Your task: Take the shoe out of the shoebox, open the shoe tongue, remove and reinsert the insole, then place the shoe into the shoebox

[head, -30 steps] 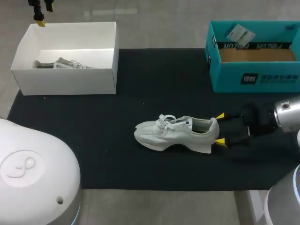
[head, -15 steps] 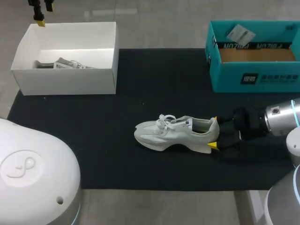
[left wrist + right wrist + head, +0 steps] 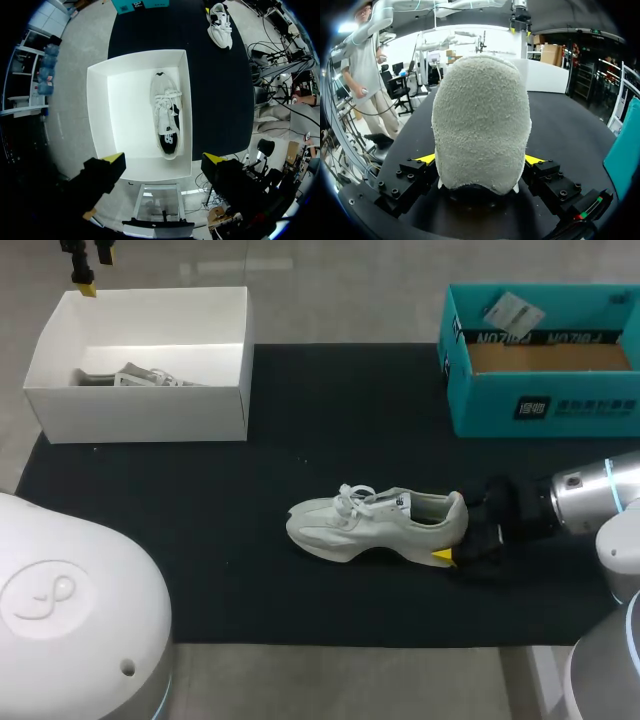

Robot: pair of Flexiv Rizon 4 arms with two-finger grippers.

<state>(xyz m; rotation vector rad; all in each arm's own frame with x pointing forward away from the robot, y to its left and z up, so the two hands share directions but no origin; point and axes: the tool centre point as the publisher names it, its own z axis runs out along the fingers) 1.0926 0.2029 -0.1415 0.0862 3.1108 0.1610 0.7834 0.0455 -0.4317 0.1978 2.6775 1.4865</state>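
Shoe stands upright on the black mat. The right gripper is wide open around its heel; whether it has taken hold cannot be told. The shoe seems light and soft on top, so the stiffer heel is probably the safest place to grip.

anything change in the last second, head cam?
The right pincer slid in toward the shoe and now has its heel inside it; whether it has taken hold cannot be told. The shoe itself has not shifted. The left pincer stays open above the white box, the second shoe still lies inside, and the teal box is unmoved.
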